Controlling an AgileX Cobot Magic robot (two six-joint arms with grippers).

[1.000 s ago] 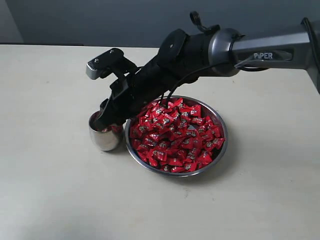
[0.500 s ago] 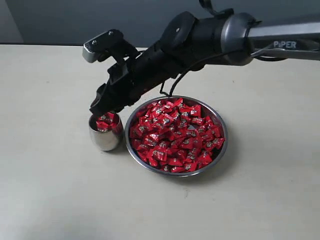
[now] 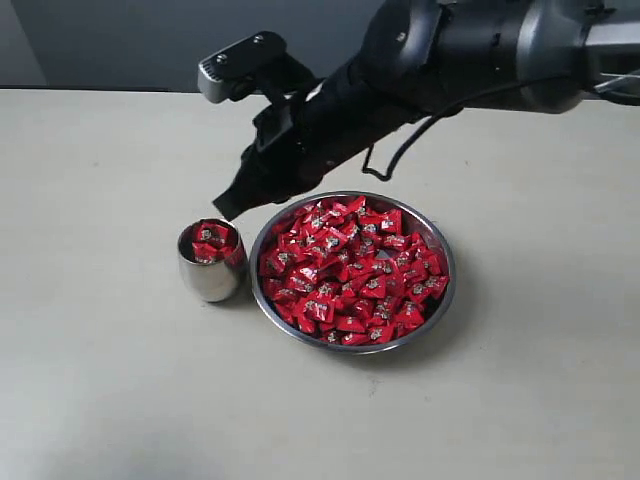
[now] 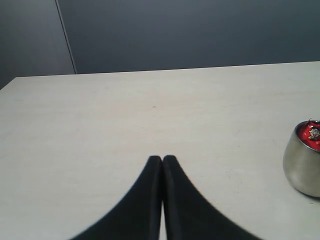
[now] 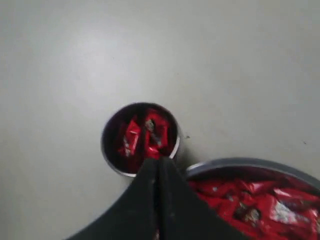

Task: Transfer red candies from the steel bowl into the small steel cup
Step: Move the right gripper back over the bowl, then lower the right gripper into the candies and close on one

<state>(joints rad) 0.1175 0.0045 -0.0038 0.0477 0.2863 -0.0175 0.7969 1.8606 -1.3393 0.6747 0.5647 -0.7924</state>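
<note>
Right gripper, black, two-fingered: jaws clenched flat together, nothing between them. It hangs in the air above the gap between cup and bowl, clear of both, tip pointing down. Small polished steel cup: upright on the pale table, just beside the bowl's left rim in the exterior view; whether the two touch cannot be told. Several red-wrapped candies lie inside the cup, heaped to its rim. Wide shallow steel bowl: filled with a heap of the same candies. Left gripper: jaws pressed shut, empty, high over bare table, the cup standing apart from it
</note>
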